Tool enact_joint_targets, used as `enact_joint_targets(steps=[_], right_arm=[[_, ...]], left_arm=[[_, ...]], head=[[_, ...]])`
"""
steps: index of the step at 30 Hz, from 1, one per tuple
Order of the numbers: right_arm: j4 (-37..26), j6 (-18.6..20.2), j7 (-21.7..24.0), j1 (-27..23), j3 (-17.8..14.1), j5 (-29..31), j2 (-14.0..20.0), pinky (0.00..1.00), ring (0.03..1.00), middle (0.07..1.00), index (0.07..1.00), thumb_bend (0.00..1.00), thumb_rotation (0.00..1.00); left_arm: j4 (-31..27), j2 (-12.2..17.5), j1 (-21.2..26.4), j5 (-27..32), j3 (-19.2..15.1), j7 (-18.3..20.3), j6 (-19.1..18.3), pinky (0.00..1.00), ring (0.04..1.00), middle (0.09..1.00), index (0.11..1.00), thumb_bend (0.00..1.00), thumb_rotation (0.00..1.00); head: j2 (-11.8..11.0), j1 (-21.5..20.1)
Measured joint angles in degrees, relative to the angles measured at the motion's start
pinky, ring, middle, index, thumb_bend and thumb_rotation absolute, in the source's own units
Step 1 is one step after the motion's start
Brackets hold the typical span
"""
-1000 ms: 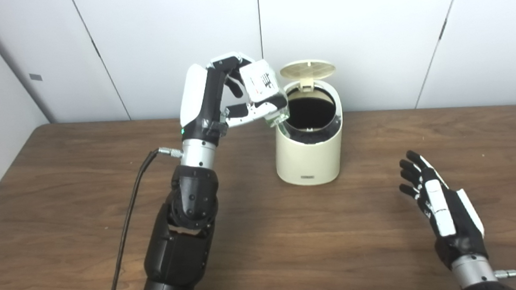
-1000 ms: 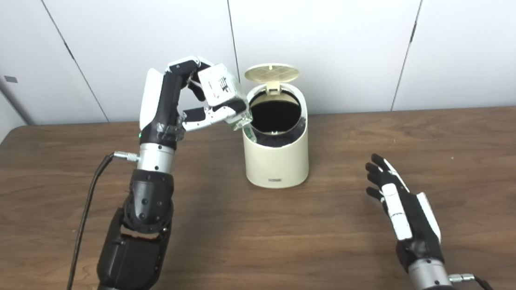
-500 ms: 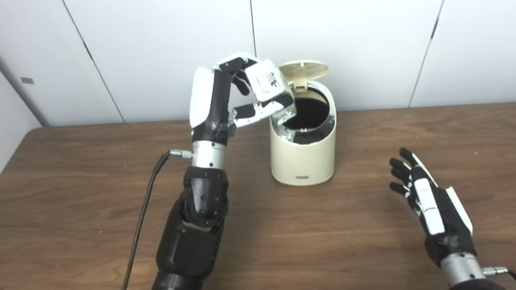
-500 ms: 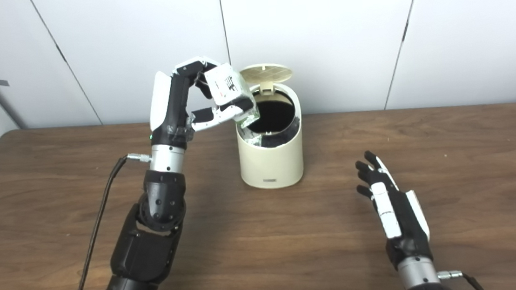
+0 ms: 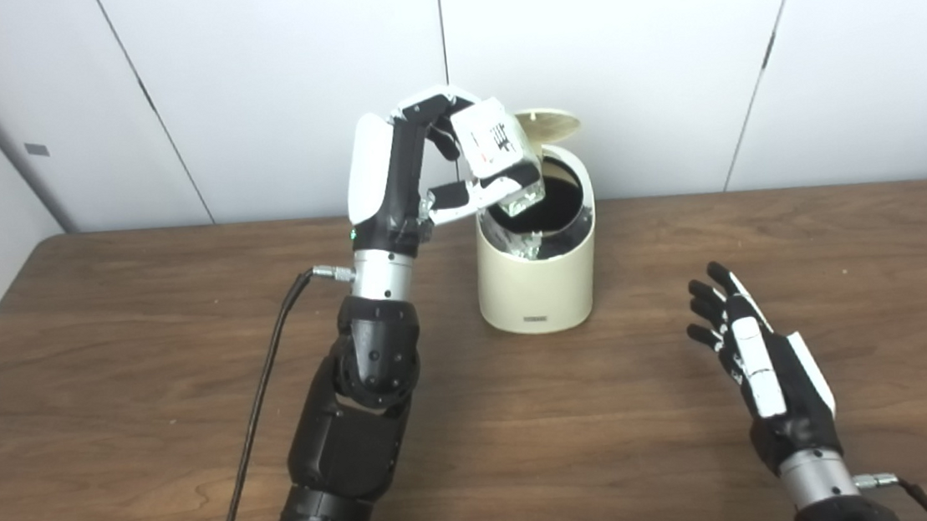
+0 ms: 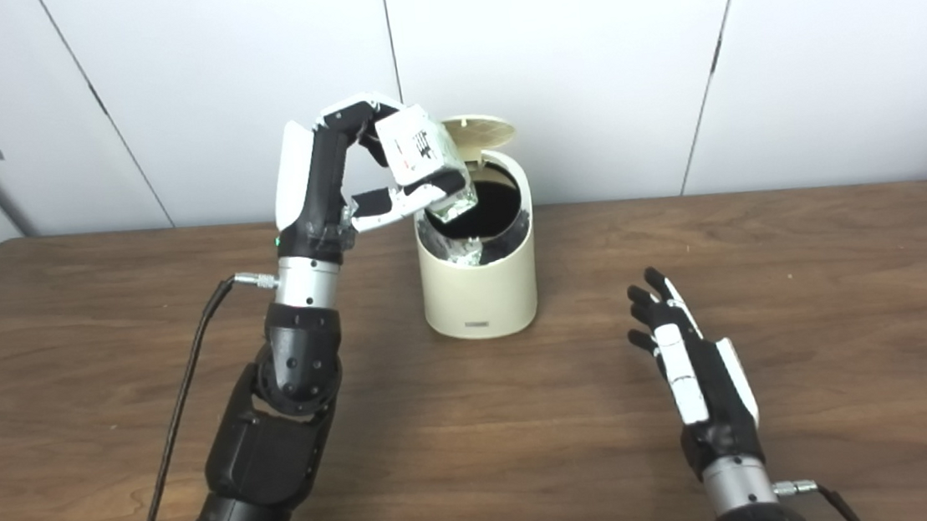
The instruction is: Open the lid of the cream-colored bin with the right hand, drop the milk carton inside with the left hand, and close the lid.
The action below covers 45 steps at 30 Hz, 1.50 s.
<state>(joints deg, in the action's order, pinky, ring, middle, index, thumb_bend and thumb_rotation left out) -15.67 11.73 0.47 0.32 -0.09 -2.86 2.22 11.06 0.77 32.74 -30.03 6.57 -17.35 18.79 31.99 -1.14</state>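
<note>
The cream-colored bin [image 5: 538, 279] stands at the back middle of the wooden table with its round lid [image 5: 551, 125] tipped up and back, showing a dark inside. My left hand [image 5: 430, 171] is raised beside the bin's left rim and is shut on the milk carton [image 5: 498, 152], a white box with black print. The carton is tilted and hangs over the bin's mouth, its lower end just above the opening. My right hand [image 5: 753, 357] rests low over the table to the bin's right, open, fingers spread, holding nothing.
The brown wooden table [image 5: 104, 367] runs wide on both sides of the bin. White wall panels stand close behind it. A black cable [image 5: 263, 412] trails from my left wrist down to the table's front edge.
My left hand has carried the milk carton rightward, from beside the bin's left rim to over its opening. The camera has shifted a little. The right hand stays open.
</note>
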Motion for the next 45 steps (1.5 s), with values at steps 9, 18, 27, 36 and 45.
enact_joint_targets(steps=[9,18,27,36,45], right_arm=[[-0.2,0.3,-0.1,0.0,0.3,-0.2,-0.2,0.86,0.918,0.899,0.957,0.44,0.99],[-0.4,1.1,-0.2,0.0,0.8,-0.6,-1.2,0.86,0.905,0.890,0.952,0.42,1.00],[-0.3,1.1,-0.3,0.0,1.0,-1.0,-1.3,0.83,0.884,0.881,0.946,0.42,1.00],[-0.3,1.1,-0.6,0.0,1.2,-1.8,-1.3,0.85,0.895,0.880,0.952,0.42,0.99],[-0.3,1.1,-0.6,0.0,1.1,-1.4,-1.4,0.86,0.894,0.876,0.951,0.43,1.00]], left_arm=[[6.5,1.0,1.0,-2.6,2.9,-5.6,5.2,0.36,0.431,0.494,0.490,0.48,0.00],[11.3,8.2,4.5,-3.5,14.6,-17.2,6.4,0.38,0.441,0.492,0.482,0.48,0.00],[16.1,11.1,6.9,-3.8,22.9,-25.8,7.0,0.40,0.448,0.496,0.472,0.48,0.00],[17.3,11.8,7.9,-3.4,24.5,-28.3,7.0,0.40,0.448,0.502,0.467,0.48,0.00],[17.4,11.2,7.8,-2.9,21.8,-26.0,7.0,0.36,0.428,0.497,0.496,0.48,0.00]], head=[[-0.3,0.2],[-1.1,0.3],[-1.4,0.2],[-1.6,0.3],[-1.3,0.3]])
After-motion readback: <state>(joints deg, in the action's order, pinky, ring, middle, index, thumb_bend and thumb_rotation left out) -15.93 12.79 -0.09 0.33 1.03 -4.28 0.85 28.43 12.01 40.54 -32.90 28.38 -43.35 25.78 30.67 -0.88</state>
